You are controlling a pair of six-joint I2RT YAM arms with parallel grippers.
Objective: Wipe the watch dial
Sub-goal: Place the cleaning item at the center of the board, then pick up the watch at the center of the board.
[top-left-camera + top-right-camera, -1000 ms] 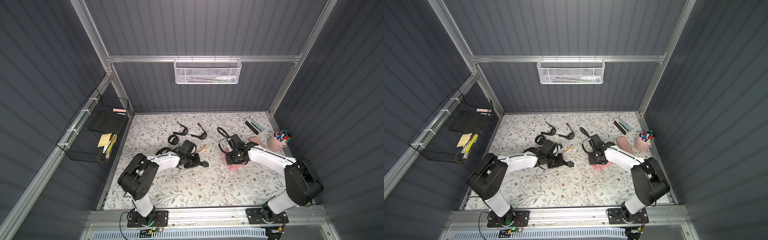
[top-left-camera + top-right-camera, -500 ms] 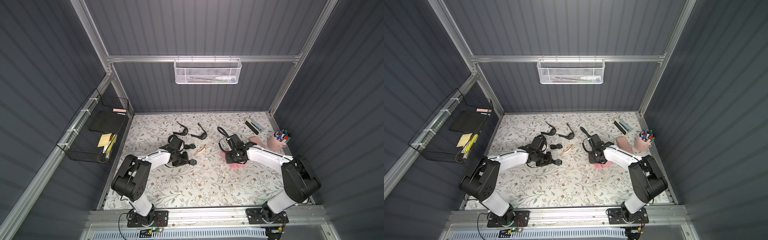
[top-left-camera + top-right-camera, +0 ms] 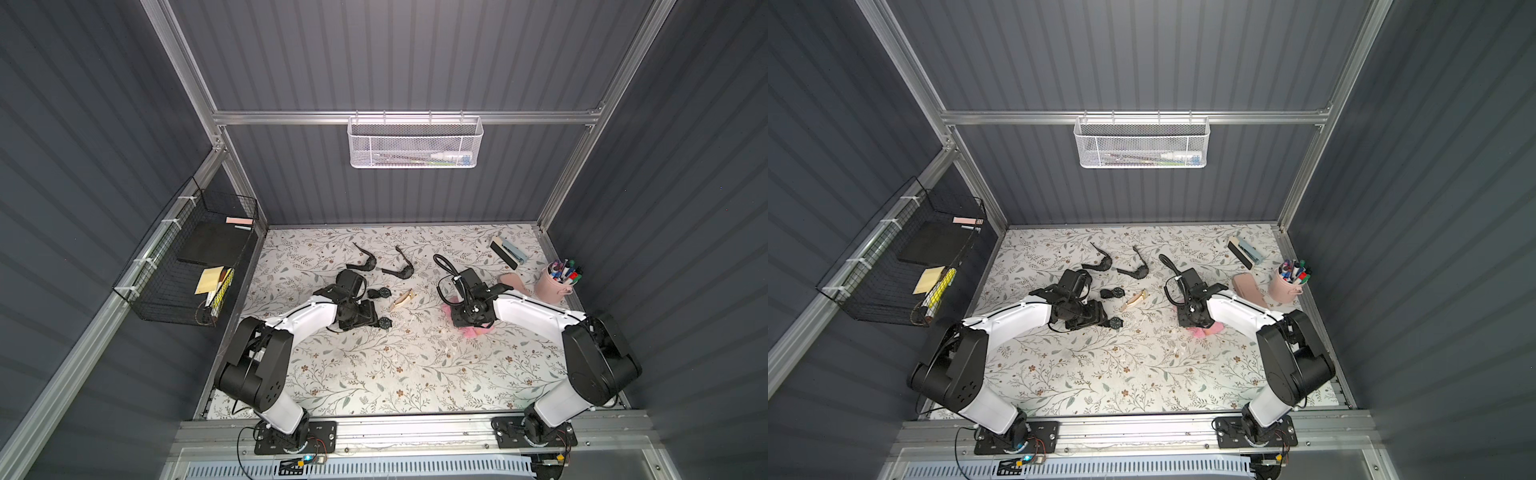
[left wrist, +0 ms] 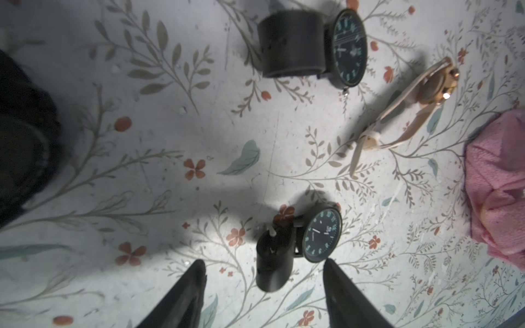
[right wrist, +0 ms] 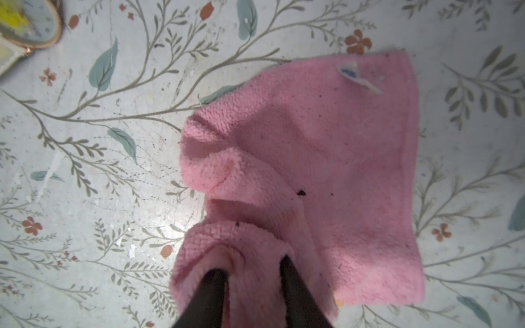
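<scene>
A black watch lies on its side on the floral table, its dark dial [image 4: 322, 235] facing sideways and its strap [image 4: 274, 261] curled beside it. My left gripper [image 4: 264, 267] is open just behind it, one finger on each side, touching nothing. In both top views this watch [image 3: 384, 322] [image 3: 1116, 322] sits at the tip of the left gripper [image 3: 372, 319]. A pink cloth [image 5: 326, 159] lies crumpled on the table. My right gripper [image 5: 251, 269] stands over it with its fingers apart and a loose fold of cloth between them; the cloth [image 3: 476, 330] shows under the right gripper [image 3: 469, 324].
A second black watch [image 4: 349, 46] and a beige-strapped gold watch [image 4: 434, 85] lie beyond the first. Two black curved straps [image 3: 365, 264] [image 3: 401, 270] lie further back. A pink pen cup [image 3: 557, 282], a pink case [image 3: 513, 280] and a stapler [image 3: 507, 251] stand at the right.
My left arm has drawn back to the left, set the black watch on the table and opened. My right gripper's fingers have parted on the pink cloth.
</scene>
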